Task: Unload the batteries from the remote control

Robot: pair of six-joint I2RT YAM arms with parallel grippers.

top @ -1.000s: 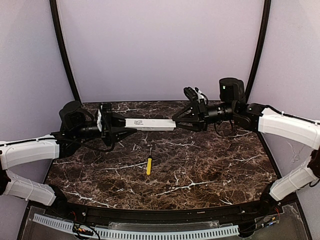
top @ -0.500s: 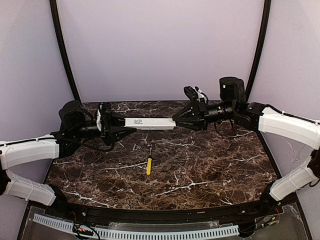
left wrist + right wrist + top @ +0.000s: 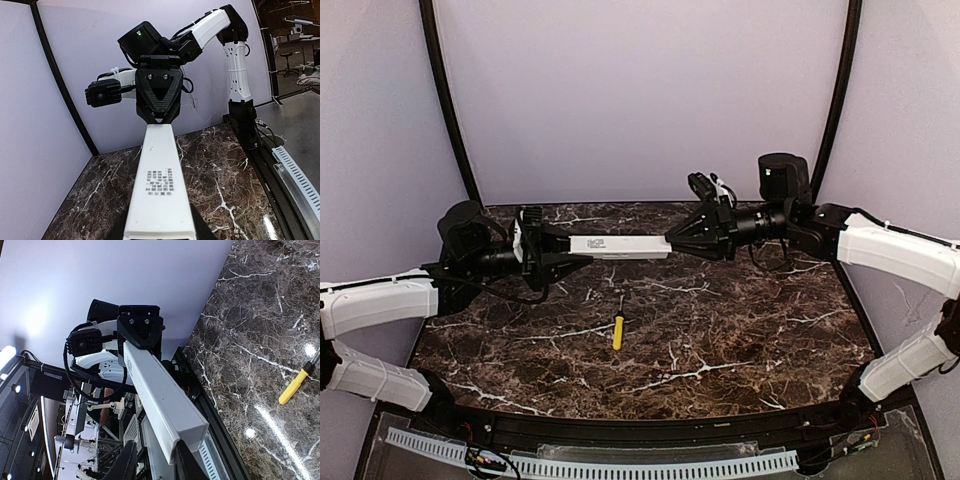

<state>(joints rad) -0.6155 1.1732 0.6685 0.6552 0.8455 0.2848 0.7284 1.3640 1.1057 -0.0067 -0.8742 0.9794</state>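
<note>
Spanning the arms above the far side of the table point(image 3: 720, 330), the remote control point(image 3: 620, 247) is clamped at its left end by the left gripper point(image 3: 572, 252) and at its right end by the right gripper point(image 3: 670, 243), with no batteries in view, so unloading appears not yet done.

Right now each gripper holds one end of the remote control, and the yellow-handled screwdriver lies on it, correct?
No: the yellow-handled screwdriver lies on the marble table, apart from the remote control (top external view). The left gripper and right gripper do hold its ends.
</note>
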